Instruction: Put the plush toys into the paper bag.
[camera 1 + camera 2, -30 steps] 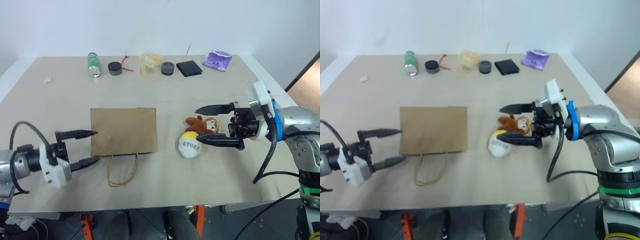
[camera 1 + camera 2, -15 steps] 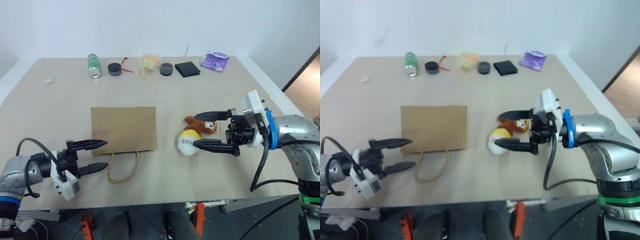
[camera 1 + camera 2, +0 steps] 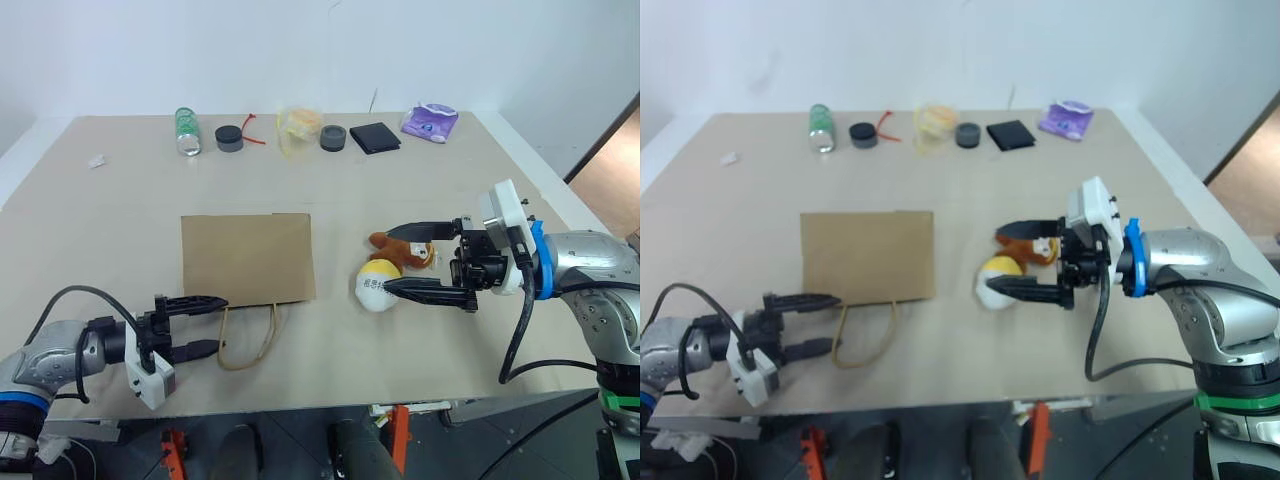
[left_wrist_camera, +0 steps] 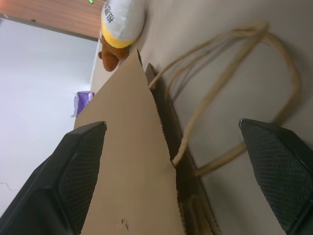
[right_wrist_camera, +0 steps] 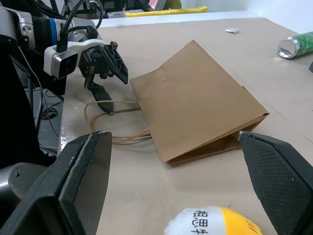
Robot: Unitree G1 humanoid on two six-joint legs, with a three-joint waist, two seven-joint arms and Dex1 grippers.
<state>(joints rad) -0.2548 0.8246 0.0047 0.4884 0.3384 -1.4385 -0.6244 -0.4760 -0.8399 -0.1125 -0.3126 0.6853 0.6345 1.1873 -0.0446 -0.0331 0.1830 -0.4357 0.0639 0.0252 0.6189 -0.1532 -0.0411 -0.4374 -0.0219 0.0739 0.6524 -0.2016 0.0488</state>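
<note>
The big tan surface (image 3: 90, 230) holds the paper bag (image 3: 247, 258), lying flat (its 2 cord handles (image 3: 247, 338) point at the near edge). The right claw (image 3: 400, 258) is wide, with the 2 plush toys below its fingers: brown monkey (image 3: 403, 248) and white egg toy (image 3: 380, 285). The left claw (image 3: 215, 323) is wide beside the handles.

White wall (image 3: 400, 45); tan table (image 3: 110, 215)
</note>
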